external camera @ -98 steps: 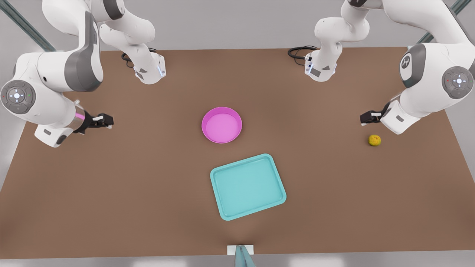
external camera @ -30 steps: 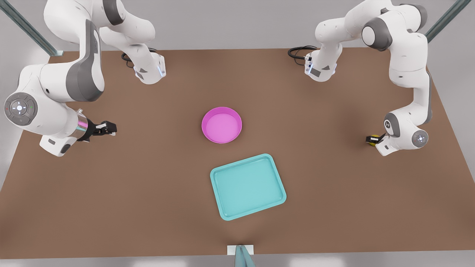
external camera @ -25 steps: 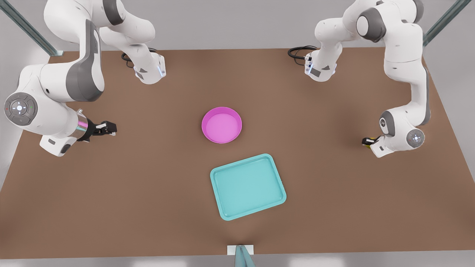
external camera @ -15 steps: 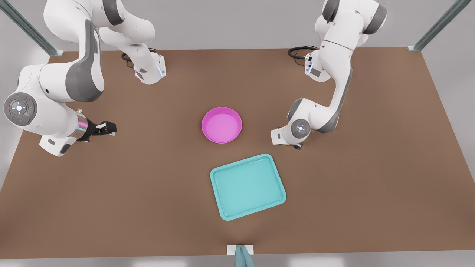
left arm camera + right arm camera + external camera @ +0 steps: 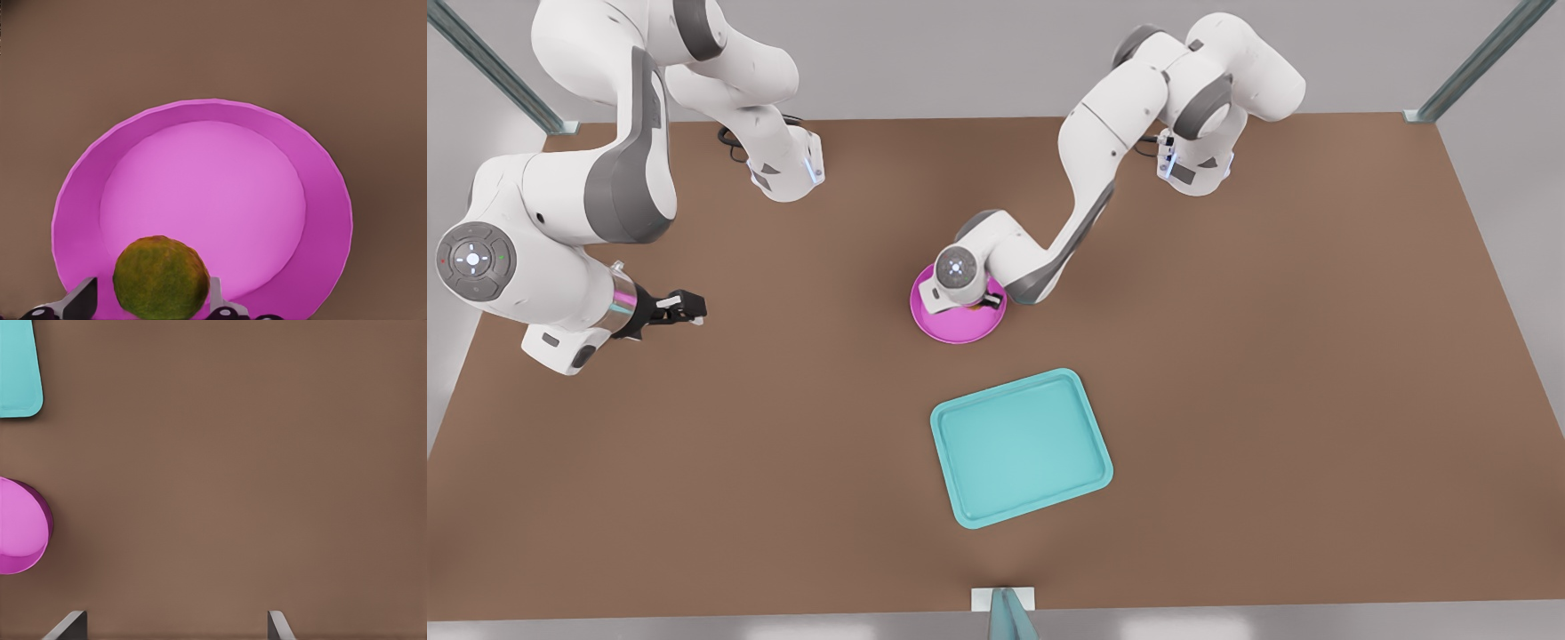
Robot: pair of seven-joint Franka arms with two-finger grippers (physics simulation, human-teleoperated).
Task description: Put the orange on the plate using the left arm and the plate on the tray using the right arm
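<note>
Orange (image 5: 161, 276), small bumpy yellow-green-ish round fruit, is sitting pinched between the two fingers of the left gripper (image 5: 150, 301), and the whole thing hangs right over the round bright pink plate with the raised rim (image 5: 320, 200). In the left wrist view the fruit sits over the plate's near edge, with a fingertip on each side of it, so that gripper is clamped on the orange. From the front view the left gripper (image 5: 985, 304) is over the plate (image 5: 958, 331) on its right-hand half; can't tell if the fruit is touching the dish or just above it.

The teal rectangular tray with rounded corners (image 5: 1021, 448) lies a bit nearer the camera than the plate, apart from it, nothing on it.

The right gripper (image 5: 679, 307) waits way off at the front view's left, well apart from everything, and its fingers (image 5: 69, 625) are spread wide with only table between them.

Surface is a plain brown tabletop (image 5: 1272, 400). Grey walls behind, metal frame struts in the corners (image 5: 1476, 62), black cables by the arm bases (image 5: 1143, 124).
</note>
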